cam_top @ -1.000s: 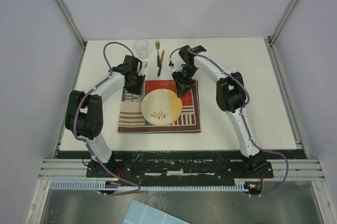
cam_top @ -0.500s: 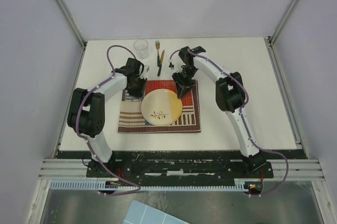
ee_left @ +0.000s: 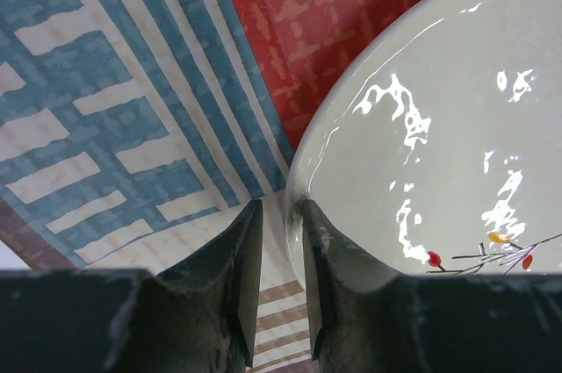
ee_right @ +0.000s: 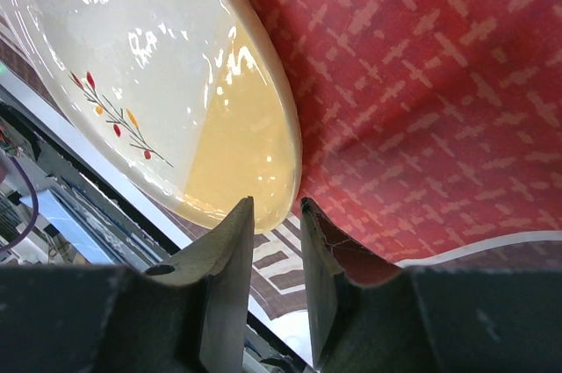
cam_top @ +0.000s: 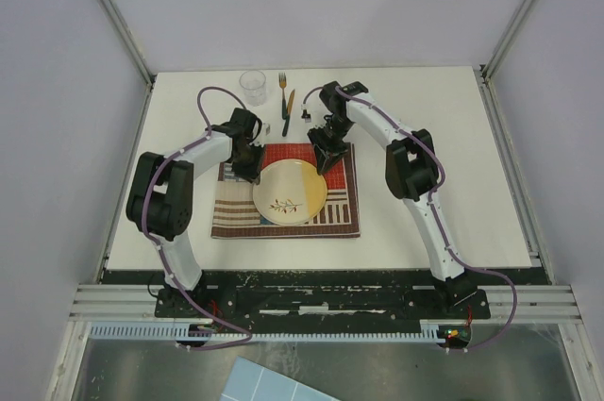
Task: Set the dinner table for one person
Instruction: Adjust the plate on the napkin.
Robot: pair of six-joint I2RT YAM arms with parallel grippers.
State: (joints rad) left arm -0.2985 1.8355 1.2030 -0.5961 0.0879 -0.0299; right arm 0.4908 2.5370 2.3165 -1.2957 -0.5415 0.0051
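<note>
plate (ee_left: 421,127) cropped, placemat (cam_top: 236,217) corner under left arm (cam_top: 203,148)

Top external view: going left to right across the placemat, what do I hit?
left end effector → plate → right end effector. The placemat lies under all three, so it has no place in the order.

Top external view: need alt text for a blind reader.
Seen from above, two robot arms reach in over a striped placemat holding a cream plate, the left gripper at the plate's far-left rim and the right gripper at its far-right rim. A glass, fork and knife sit beyond the placemat on the white table.
</note>
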